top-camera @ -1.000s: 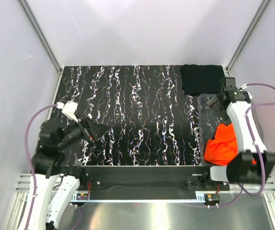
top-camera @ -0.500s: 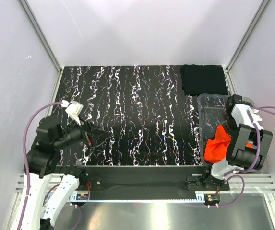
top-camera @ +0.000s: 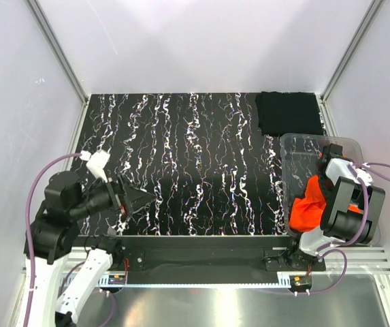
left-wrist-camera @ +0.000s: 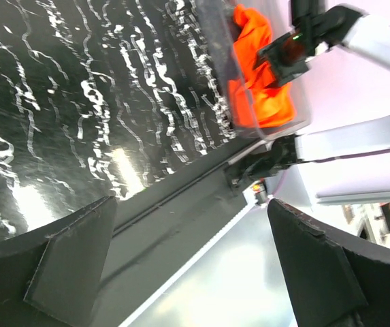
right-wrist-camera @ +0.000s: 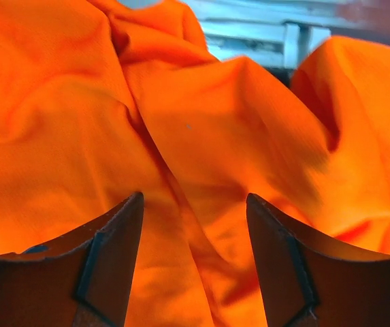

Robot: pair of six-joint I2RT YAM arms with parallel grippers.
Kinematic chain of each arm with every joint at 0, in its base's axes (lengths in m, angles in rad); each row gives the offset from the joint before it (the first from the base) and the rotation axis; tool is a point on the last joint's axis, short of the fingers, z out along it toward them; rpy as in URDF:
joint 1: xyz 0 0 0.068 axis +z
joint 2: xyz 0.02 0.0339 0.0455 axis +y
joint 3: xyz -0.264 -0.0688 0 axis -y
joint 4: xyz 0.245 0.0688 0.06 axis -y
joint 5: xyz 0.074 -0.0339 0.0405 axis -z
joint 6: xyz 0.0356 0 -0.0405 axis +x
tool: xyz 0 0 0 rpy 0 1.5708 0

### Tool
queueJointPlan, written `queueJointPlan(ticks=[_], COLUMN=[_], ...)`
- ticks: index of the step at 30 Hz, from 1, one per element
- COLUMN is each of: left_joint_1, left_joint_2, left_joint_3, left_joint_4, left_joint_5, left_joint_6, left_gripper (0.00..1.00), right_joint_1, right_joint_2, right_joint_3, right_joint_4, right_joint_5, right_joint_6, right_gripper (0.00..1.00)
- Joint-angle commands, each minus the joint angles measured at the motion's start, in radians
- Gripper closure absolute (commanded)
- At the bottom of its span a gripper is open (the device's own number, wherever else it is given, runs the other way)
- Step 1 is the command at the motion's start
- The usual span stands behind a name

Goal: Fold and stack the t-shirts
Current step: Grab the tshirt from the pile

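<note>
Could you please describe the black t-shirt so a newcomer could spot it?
Start at the white-streaked black table, at its far right corner, just beyond the clear bin. The black t-shirt lies flat there: plain and streakless, unlike the crumpled orange t-shirt.

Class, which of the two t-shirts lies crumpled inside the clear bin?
The orange t-shirt, bunched in the bin; the black t-shirt lies flat on the table beyond it.

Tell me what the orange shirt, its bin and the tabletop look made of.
Orange shirt: soft woven or knit cloth, matte; it bunches in deep rounded folds. Bin: clear hard plastic, probably; the shirt shows through its glossy wall. Tabletop: black with white marble-like streaks, smooth and shiny by the light glares; printed laminate or mat, cannot tell which.
</note>
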Motion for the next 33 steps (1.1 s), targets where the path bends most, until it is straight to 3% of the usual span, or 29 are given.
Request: queueJointPlan(ticks=[1, 9, 12, 15, 16, 18, 24, 29, 33], left_joint_1=[-0.004, -0.005, -0.003, -0.005, -0.005, -0.004, -0.004, -0.005, -0.005], left_joint_2=[-0.038, -0.084, -0.078, -0.068, -0.061, -0.052, -0.007, 0.022, 0.037], left_joint_3=[0.038, 0.055, 0.061, 0.055, 0.046, 0.038, 0.018, 0.024, -0.019], left_joint_4=[-0.009, -0.023, -0.024, -0.023, -0.023, -0.024, -0.015, 0.026, 0.097], left_joint_5=[0.023, 0.028, 0.036, 0.036, 0.034, 0.037, 0.048, 0.002, 0.002], left_joint_6=[-0.102, -0.202, -0.208, -0.208, -0.208, -0.212, -0.211, -0.245, -0.277], left_gripper=[0.01, 0.01, 0.01, 0.01, 0.01, 0.01, 0.01, 0.01, 0.03], right_joint_1=[-0.019, -0.045, -0.047, -0.047, -0.047, -0.047, -0.045, -0.019, 0.114], right_joint_2=[-0.023, 0.002, -0.009, -0.039, -0.062, -0.117, -0.338, -0.352, -0.374], right_joint_3=[-0.011, -0.091, -0.093, -0.09, -0.082, -0.068, 0.013, 0.292, 0.47], right_joint_4=[0.117, 0.221, 0.232, 0.252, 0.253, 0.258, 0.2, 0.063, 0.069], right_joint_5=[0.04, 0.025, 0.016, -0.007, -0.016, -0.058, -0.236, -0.415, -0.561], right_joint_6=[-0.045, -0.063, -0.072, -0.103, -0.13, -0.184, -0.171, -0.166, -0.08], right_gripper=[0.32, 0.38, 0.54, 0.77, 0.89, 1.0, 1.0, 1.0, 1.0])
